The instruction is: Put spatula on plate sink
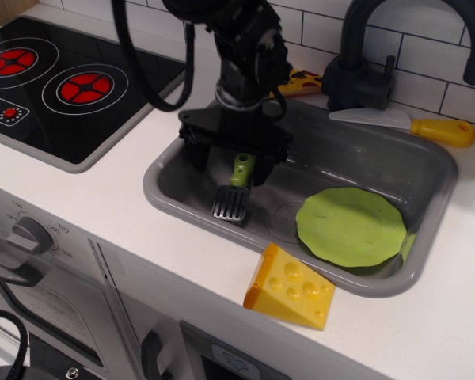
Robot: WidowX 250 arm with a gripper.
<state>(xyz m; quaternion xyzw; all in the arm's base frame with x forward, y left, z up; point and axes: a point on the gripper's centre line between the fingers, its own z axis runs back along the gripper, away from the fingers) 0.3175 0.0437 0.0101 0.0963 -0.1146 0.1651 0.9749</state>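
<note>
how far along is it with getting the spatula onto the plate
Nothing is finished yet: the spatula lies on the sink floor, apart from the green plate. In hand: the open end effector is lowered over the spatula's green handle, not closed on it. Left: grip, lift, carry to the plate, release.

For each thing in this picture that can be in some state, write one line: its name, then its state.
gripper: open, fingers down in the sink on either side of the spatula handle.
spatula: lying flat on the sink floor, not lifted.
plate: in the sink, bare, tilted against the right wall.
sink: dry, holding spatula and plate.
cheese wedge: on the counter, in front of the sink.
toy knife: lying behind the sink.
</note>
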